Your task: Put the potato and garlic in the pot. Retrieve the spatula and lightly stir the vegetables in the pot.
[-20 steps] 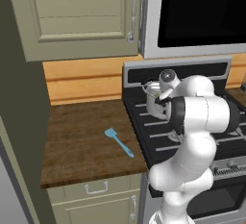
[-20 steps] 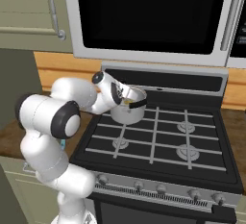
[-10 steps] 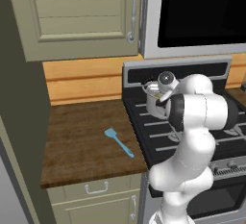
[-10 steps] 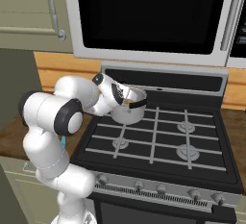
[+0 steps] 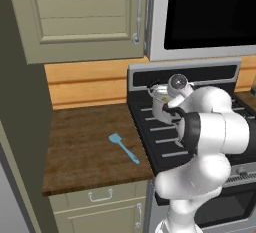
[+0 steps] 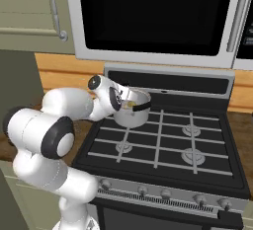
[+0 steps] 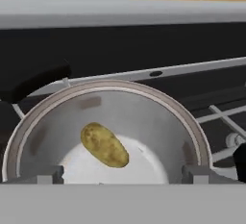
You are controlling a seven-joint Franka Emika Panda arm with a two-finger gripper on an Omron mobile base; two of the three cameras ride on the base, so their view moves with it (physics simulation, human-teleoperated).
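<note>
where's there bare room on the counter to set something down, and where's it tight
Free: the wooden counter left of and behind the spatula, up to the wall, and the front burners on the stove. Crowded: the rear left burner, where the pot with the potato sits under the gripper.

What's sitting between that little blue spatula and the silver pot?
Nothing stands there. In the left base view, bare wooden counter runs from the spatula to the stove edge, then black grates reach the pot.

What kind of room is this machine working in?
A home kitchen, though a computer-rendered one. A gas stove carries a steel pot with a potato inside, a microwave hangs above it, and a wooden counter with cabinets sits alongside.
</note>
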